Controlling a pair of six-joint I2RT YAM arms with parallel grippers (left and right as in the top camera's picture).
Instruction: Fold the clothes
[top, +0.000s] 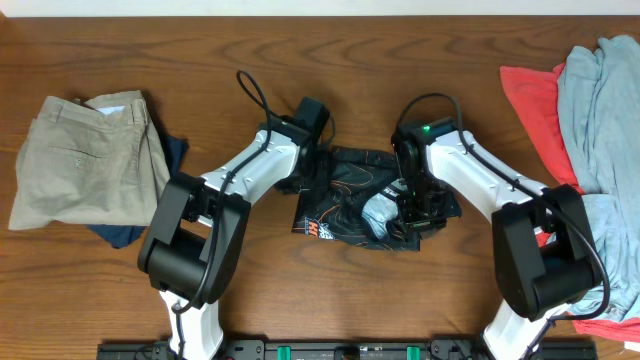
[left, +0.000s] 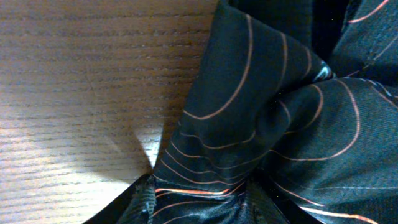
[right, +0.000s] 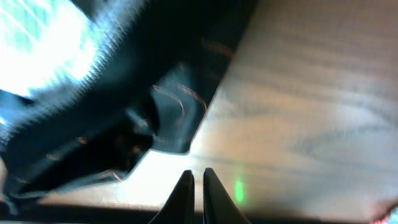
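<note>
Jersey sits bunched at mid-frame on the desk. Left tool looks poised part open over its left edge, cloth tenting toward it, probably to pull it flat. Right tool is pressed together and empty over bare wood beside the lower-right hem.

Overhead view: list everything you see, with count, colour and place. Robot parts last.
jersey: one, black with orange lines and logos, crumpled at the table's centre
khaki trousers: one, khaki, folded at far left
dark blue garment: one, dark blue, under the khaki trousers
red garment: one seen, red, far right, partly under the grey-blue clothes
grey-blue clothes: count unclear, grey-blue, piled at the right edge
table: one, brown wood
left gripper: one, black, at the jersey's left edge, jaws hidden by cloth
right gripper: one, black, at the jersey's right edge, jaws together
</note>
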